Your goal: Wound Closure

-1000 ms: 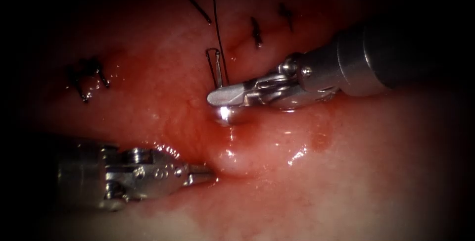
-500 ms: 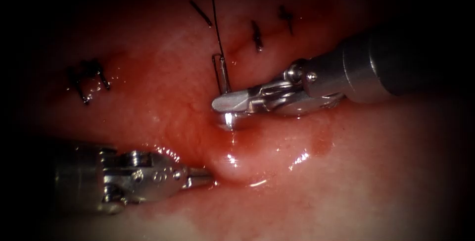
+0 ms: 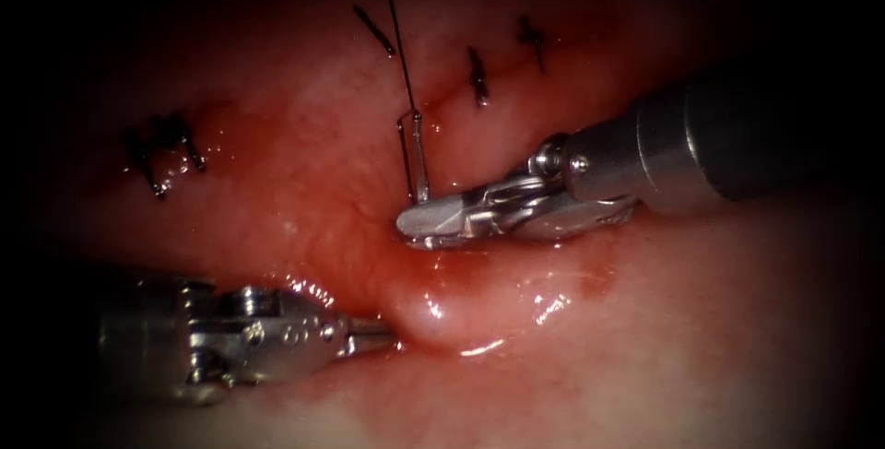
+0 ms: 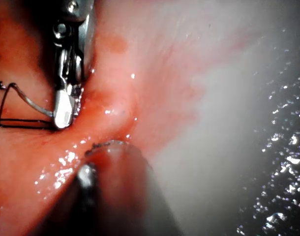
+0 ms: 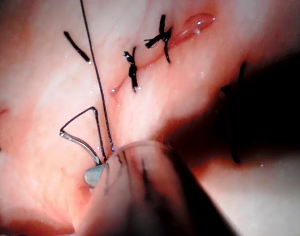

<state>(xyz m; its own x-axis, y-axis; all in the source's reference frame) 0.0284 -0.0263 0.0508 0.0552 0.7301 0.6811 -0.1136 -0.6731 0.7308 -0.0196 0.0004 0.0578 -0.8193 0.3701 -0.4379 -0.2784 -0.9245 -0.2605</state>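
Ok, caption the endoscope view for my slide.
Right claw holds the needle over the tissue; left claw presses tissue.

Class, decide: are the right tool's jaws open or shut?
Shut on the needle. In the endoscope view the right tool shows its jaws closed together with the needle rising from them, thread trailing from its end.

The right arm's tool (image 3: 415,220) reaches in from the right edge, its shaft sloping down to the wrist, jaws level and closed on the needle (image 3: 419,159) near its swaged tail. The left arm's tool (image 3: 387,336) lies low, pointing right, jaws pressed together, tip against the tissue (image 3: 645,338) fold.
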